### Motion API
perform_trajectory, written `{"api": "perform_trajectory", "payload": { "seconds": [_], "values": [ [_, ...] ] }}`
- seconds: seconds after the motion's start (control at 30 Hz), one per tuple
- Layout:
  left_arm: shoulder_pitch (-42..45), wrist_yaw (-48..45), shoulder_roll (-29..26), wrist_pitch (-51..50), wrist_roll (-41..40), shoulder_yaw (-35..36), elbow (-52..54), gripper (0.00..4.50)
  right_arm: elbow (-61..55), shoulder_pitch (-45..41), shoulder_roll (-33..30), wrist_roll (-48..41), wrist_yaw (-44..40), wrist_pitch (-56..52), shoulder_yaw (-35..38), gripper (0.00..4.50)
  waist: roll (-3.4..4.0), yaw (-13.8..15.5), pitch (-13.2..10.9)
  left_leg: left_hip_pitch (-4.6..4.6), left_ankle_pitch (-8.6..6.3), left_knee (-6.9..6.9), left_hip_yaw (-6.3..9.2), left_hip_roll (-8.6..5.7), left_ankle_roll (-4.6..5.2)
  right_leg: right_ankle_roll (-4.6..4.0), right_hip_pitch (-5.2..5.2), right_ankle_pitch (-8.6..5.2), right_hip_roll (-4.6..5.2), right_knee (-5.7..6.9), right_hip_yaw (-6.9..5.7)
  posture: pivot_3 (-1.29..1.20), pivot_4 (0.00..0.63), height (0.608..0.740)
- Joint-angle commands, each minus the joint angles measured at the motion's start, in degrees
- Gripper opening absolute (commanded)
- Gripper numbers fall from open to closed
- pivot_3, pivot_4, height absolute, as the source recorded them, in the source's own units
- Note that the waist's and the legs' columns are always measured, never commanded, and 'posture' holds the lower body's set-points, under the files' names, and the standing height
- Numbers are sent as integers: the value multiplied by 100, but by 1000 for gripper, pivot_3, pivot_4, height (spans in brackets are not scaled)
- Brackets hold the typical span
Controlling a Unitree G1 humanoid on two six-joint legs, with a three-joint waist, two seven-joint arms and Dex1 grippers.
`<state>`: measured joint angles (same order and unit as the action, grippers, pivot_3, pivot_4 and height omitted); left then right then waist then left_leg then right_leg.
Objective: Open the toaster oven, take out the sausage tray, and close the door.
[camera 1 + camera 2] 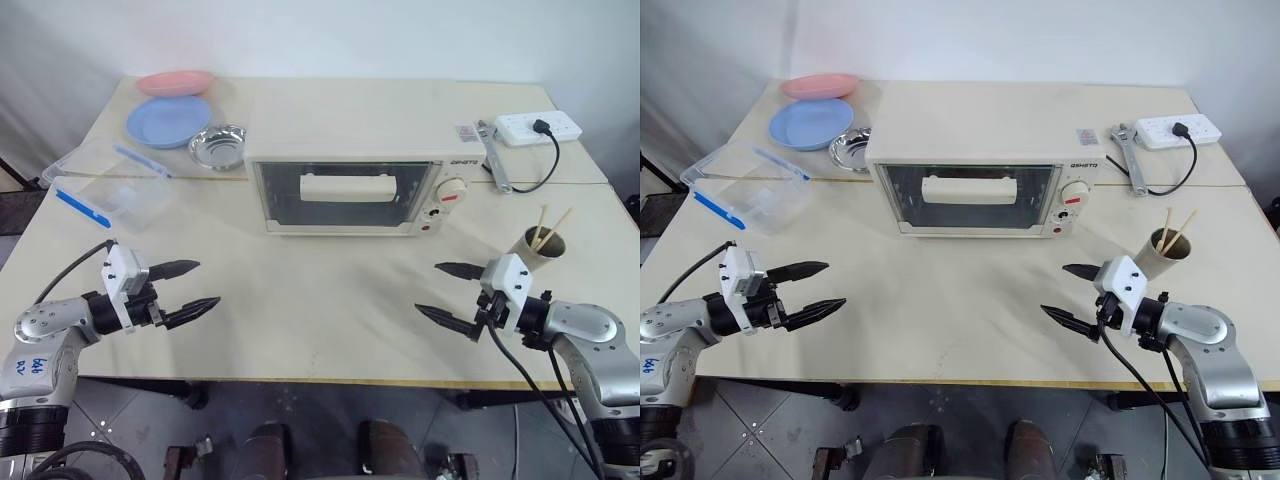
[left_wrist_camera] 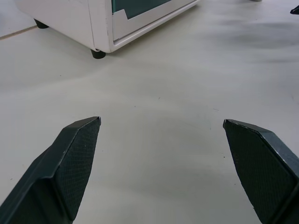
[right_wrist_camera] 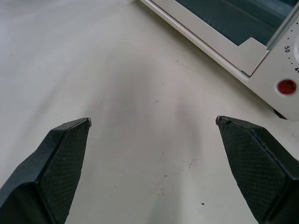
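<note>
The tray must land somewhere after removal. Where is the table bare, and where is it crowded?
Bare: the wide stretch in front of the toaster oven, between the open left end effector and right end effector. Crowded: the far left corner with plates, steel bowl and plastic container.

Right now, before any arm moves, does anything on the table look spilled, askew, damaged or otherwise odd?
Nothing stands out. The toaster oven sits square on the table with its door shut. Plates, steel bowl, clear container and cup of sticks stand upright and undisturbed. Both the left gripper and the right gripper hover open and empty.
</note>
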<state>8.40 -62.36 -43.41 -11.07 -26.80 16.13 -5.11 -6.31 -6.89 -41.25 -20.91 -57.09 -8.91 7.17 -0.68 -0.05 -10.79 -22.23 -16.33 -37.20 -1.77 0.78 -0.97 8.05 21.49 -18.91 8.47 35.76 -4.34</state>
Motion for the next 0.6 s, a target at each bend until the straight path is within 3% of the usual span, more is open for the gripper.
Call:
{"api": "perform_trajectory", "payload": {
  "seconds": [0.03,0.3,0.43,0.6],
  "values": [
    [62,-44,-45,-114,-72,-34,140,4458,-119,11,-9,-97,24,-21,111,4500,0,2,0,0,0,0,0,0,0,0,0,0,0,0,0,0,150,740],
    [213,447,98,-300,-178,178,291,4458,-844,-217,65,-501,143,-931,-115,4500,-3,-3,-2,0,-1,-1,-1,2,0,-1,2,1,0,1,3,0,150,740],
    [358,488,263,-459,-539,319,353,4458,-967,-884,285,-610,430,-1615,-437,4500,-8,-16,-5,5,-1,-2,-7,7,-1,-6,2,8,-2,0,2,0,150,740],
    [484,388,415,-284,-768,497,290,4458,-514,-1913,654,-258,700,-1642,-828,4500,-9,-13,-5,4,-4,-1,-19,10,-3,-7,12,11,-1,1,1,0,150,740]
  ]
}}
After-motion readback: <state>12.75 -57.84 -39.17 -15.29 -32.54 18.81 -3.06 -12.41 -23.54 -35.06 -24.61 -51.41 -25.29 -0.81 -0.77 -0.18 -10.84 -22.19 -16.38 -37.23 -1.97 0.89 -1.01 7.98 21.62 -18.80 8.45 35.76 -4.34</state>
